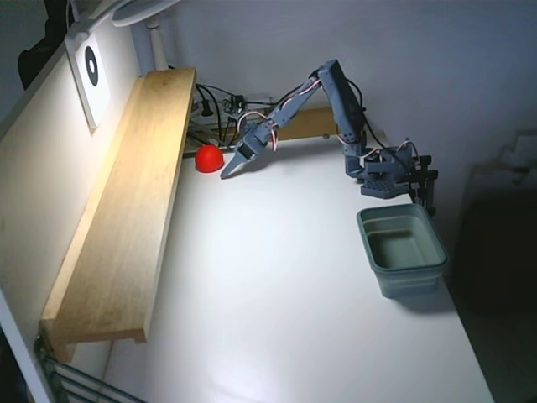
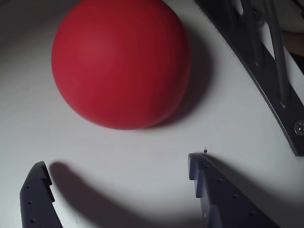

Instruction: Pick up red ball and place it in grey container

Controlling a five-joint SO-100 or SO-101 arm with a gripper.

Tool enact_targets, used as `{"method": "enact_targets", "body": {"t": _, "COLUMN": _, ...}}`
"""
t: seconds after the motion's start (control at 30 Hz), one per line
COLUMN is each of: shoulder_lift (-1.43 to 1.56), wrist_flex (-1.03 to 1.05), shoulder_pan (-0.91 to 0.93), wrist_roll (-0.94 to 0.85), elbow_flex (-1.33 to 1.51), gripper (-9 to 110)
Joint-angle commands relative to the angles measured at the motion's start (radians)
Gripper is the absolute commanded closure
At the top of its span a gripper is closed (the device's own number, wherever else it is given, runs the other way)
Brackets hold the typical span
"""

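Observation:
The red ball (image 1: 209,158) lies on the white table at the back, next to the wooden shelf. In the wrist view the ball (image 2: 121,61) fills the upper middle, just ahead of my fingers. My gripper (image 1: 228,171) is low over the table, just right of the ball in the fixed view. In the wrist view my gripper (image 2: 116,173) is open, its two dark fingertips (image 2: 37,183) spread wider than the ball and not touching it. The grey container (image 1: 403,249) stands empty at the right side of the table, below the arm's base.
A long wooden shelf (image 1: 126,210) runs along the left wall. Cables and a metal bracket (image 2: 266,61) lie behind the ball. The arm's base (image 1: 390,172) is clamped at the table's right edge. A lamp stand (image 1: 155,42) is at the back.

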Motion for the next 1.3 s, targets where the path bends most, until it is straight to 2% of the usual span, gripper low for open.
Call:
{"method": "enact_targets", "body": {"t": 0.0, "shoulder_lift": -0.034, "wrist_flex": 0.033, "shoulder_pan": 0.022, "wrist_roll": 0.008, "elbow_flex": -0.081, "gripper": 63}}
{"method": "enact_targets", "body": {"t": 0.67, "shoulder_lift": -0.366, "wrist_flex": 0.276, "shoulder_pan": 0.022, "wrist_roll": 0.008, "elbow_flex": -0.656, "gripper": 63}}
{"method": "enact_targets", "body": {"t": 0.87, "shoulder_lift": -0.372, "wrist_flex": 0.281, "shoulder_pan": 0.022, "wrist_roll": 0.008, "elbow_flex": -0.667, "gripper": 63}}
{"method": "enact_targets", "body": {"t": 0.9, "shoulder_lift": -0.372, "wrist_flex": 0.281, "shoulder_pan": 0.022, "wrist_roll": 0.008, "elbow_flex": -0.667, "gripper": 78}}
{"method": "enact_targets", "body": {"t": 1.27, "shoulder_lift": -0.372, "wrist_flex": 0.281, "shoulder_pan": 0.022, "wrist_roll": 0.008, "elbow_flex": -0.667, "gripper": 78}}
